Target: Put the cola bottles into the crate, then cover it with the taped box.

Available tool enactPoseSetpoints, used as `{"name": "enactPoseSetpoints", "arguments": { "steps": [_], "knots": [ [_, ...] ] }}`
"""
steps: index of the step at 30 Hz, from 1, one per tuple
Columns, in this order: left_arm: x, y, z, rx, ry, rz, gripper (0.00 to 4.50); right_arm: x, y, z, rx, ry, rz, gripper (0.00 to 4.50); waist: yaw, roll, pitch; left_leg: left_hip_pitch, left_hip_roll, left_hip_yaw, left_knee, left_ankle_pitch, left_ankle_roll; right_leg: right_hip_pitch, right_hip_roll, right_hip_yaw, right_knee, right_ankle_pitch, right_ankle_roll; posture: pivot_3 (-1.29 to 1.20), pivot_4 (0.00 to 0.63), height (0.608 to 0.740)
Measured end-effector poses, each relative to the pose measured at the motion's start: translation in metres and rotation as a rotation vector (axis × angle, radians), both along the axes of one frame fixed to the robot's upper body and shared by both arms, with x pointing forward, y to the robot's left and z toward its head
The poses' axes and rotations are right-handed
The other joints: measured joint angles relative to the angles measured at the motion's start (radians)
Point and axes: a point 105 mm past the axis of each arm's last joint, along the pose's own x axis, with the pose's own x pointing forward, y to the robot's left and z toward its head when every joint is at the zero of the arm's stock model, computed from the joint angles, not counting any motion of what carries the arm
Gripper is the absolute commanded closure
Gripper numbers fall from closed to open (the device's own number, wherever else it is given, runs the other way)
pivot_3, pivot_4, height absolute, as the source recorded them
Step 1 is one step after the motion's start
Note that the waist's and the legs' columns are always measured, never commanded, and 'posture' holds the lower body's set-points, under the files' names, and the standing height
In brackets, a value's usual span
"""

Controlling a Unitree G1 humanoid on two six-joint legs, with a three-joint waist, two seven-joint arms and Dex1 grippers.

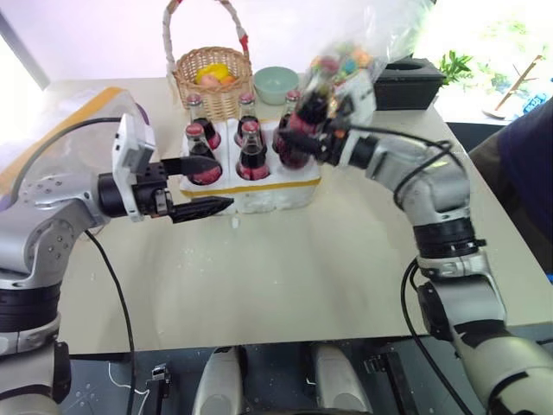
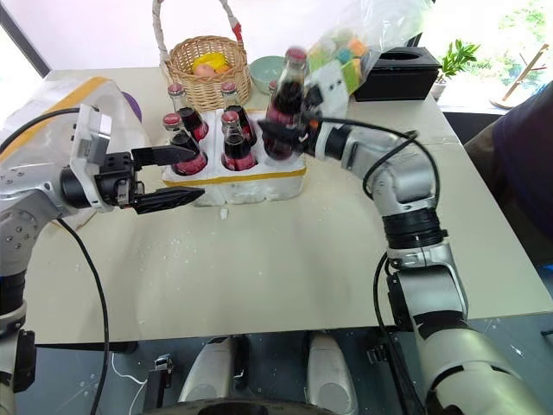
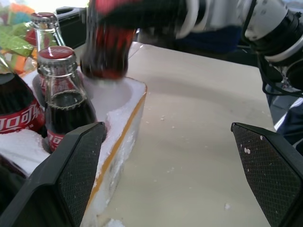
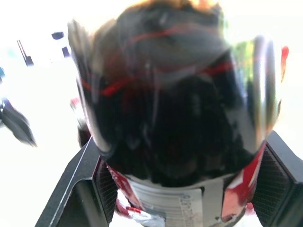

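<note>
Right gripper (image 2: 281,130) clamped on a cola bottle (image 2: 285,104), held upright, base just above the crate's (image 2: 259,183) empty near-right well (image 3: 111,92). Next move, by judgement: straight down along the bottle's long axis. Other bottles (image 2: 233,138) already seated in the crate. Left gripper (image 2: 168,177) spread wide, holding nothing, just beside the crate's near-left corner. Taped box (image 2: 52,104) left of the crate.
</note>
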Motion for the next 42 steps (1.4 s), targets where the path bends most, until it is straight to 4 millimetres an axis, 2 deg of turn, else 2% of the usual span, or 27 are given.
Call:
{"name": "enactPoseSetpoints", "arguments": {
  "steps": [2,7,9,11,16,19,21,24,26,32,34,37,40,42],
  "knots": [
    [0.0,0.001,-0.001,-0.002,0.002,0.009,0.0,0.007,0.002,-0.021,-0.085,0.032,-0.021,1.65,-0.003,0.0,0.0,-0.001,0.0,0.0,0.0,0.0,0.0,-0.001,0.0,0.0,0.0,0.0,0.0,0.0,0.15,0.74],
    [0.0,0.005,-0.002,-0.006,0.0,0.034,0.0,0.014,0.011,-0.045,-0.184,0.03,-0.03,1.65,-0.006,0.0,0.0,0.0,0.001,0.0,-0.001,0.0,0.0,-0.002,0.001,0.0,0.001,0.0,0.0,0.0,0.15,0.74],
    [0.0,0.008,0.0,-0.008,-0.007,0.044,0.0,0.016,0.013,-0.047,-0.195,0.022,-0.035,0.59,-0.007,-0.001,0.0,0.002,0.001,0.0,-0.001,0.0,0.0,0.0,0.001,0.0,0.001,0.0,0.0,0.0,0.15,0.74],
    [-0.001,0.008,0.0,-0.006,-0.007,0.046,0.0,0.019,0.015,-0.046,-0.203,0.009,-0.041,0.02,-0.011,-0.001,-0.001,0.003,0.001,0.0,-0.001,0.0,0.0,0.001,0.001,0.001,0.001,0.0,0.0,0.0,0.15,0.74],
    [-0.004,0.021,-0.003,0.04,0.02,0.084,0.0,0.015,0.009,-0.041,-0.214,-0.007,-0.033,0.02,-0.01,-0.001,0.0,0.001,0.001,0.0,-0.001,0.0,0.0,-0.001,0.001,0.0,0.002,0.0,-0.001,0.0,0.15,0.74],
    [-0.015,0.06,0.019,0.085,0.01,0.195,0.0,-0.001,-0.032,-0.023,-0.184,-0.01,-0.049,0.02,0.0,-0.001,0.0,-0.001,0.001,0.0,-0.002,0.0,-0.001,-0.003,0.0,0.0,0.0,0.0,0.0,0.0,0.15,0.74],
    [-0.026,0.084,0.038,0.117,-0.019,0.268,0.0,-0.016,-0.056,-0.003,-0.153,-0.025,-0.056,0.02,0.0,-0.001,0.0,-0.001,0.001,0.001,-0.004,0.0,-0.001,-0.003,0.0,0.0,-0.002,-0.001,-0.002,0.0,0.15,0.74],
    [-0.045,0.147,0.054,0.197,0.033,0.462,0.0,-0.047,-0.09,0.03,-0.118,-0.054,-0.044,0.02,-0.007,-0.001,0.001,0.004,0.001,0.004,-0.012,0.0,-0.001,-0.004,-0.001,0.0,-0.004,-0.003,-0.005,0.0,0.15,0.74],
    [-0.061,0.189,0.057,0.258,0.089,0.588,0.0,-0.067,-0.108,0.041,-0.122,-0.049,-0.035,0.02,-0.011,-0.001,0.0,0.007,0.001,0.005,-0.015,0.0,-0.002,-0.003,0.0,-0.001,-0.004,-0.007,-0.011,0.0,0.15,0.74],
    [-0.092,0.271,0.026,0.453,0.311,0.76,0.0,-0.112,-0.106,0.05,-0.134,-0.018,0.158,0.02,-0.01,-0.001,0.0,0.009,0.003,0.005,-0.017,-0.001,-0.002,-0.007,-0.001,-0.001,0.0,-0.009,-0.015,0.0,0.15,0.74],
    [-0.092,0.285,0.012,0.507,0.354,0.784,0.0,-0.123,-0.102,0.056,-0.13,-0.041,0.215,0.02,-0.006,-0.001,0.0,0.009,0.003,0.007,-0.017,-0.002,-0.004,-0.012,-0.005,-0.003,0.0,-0.009,-0.015,0.0,0.15,0.74],
    [-0.078,0.29,0.005,0.535,0.347,0.789,0.0,-0.132,-0.097,0.061,-0.115,-0.051,0.266,0.02,0.001,-0.004,-0.002,0.0,0.002,0.009,-0.015,-0.002,-0.005,-0.016,-0.006,-0.004,0.0,-0.008,-0.016,0.0,0.15,0.74],
    [-0.04,0.281,-0.001,0.528,0.295,0.77,0.0,-0.137,-0.096,0.061,-0.116,-0.05,0.275,0.02,0.021,-0.004,-0.002,-0.002,0.0,0.012,-0.013,0.0,-0.002,-0.015,-0.007,-0.003,0.001,-0.007,-0.014,0.0,0.15,0.74],
    [-0.02,0.275,-0.013,0.546,0.318,0.762,0.0,-0.14,-0.095,0.061,-0.115,-0.054,0.28,0.02,0.024,-0.006,-0.002,-0.003,0.0,0.012,-0.012,0.0,-0.002,-0.015,-0.006,-0.003,0.002,-0.003,-0.006,0.0,0.15,0.74]
  ]
}}
